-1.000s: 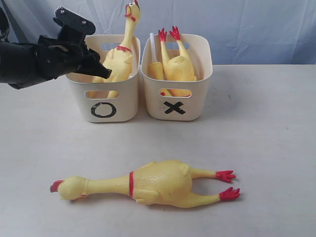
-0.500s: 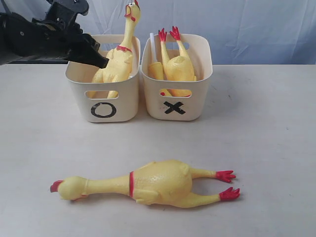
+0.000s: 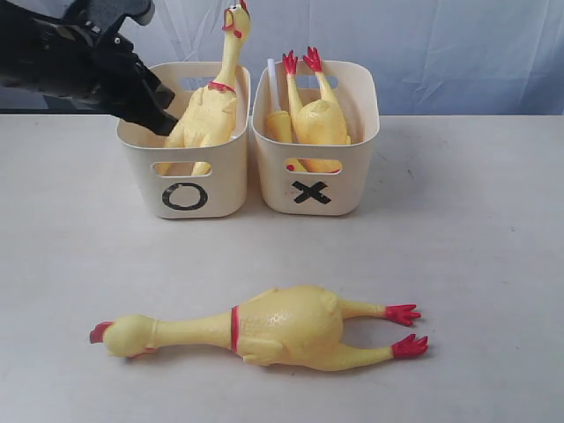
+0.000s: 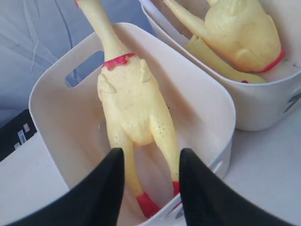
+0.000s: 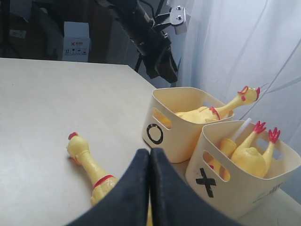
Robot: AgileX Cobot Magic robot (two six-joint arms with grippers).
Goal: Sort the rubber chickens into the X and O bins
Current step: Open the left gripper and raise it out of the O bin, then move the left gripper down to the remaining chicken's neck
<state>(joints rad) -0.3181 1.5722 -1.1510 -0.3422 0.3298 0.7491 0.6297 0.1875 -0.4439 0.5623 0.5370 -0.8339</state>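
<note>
One long rubber chicken (image 3: 264,328) lies unsorted on the table (image 3: 476,264) at lower centre, another stands in the O bin (image 3: 183,167) at upper left, at least one sits feet-up in the X bin (image 3: 317,181), the left gripper (image 4: 151,159) hovers empty, fingers apart, over the O bin, and the right gripper (image 5: 149,157) has its fingers pressed together.

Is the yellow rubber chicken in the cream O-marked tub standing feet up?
No, this yellow rubber chicken pokes its head above the cream tub.
</note>
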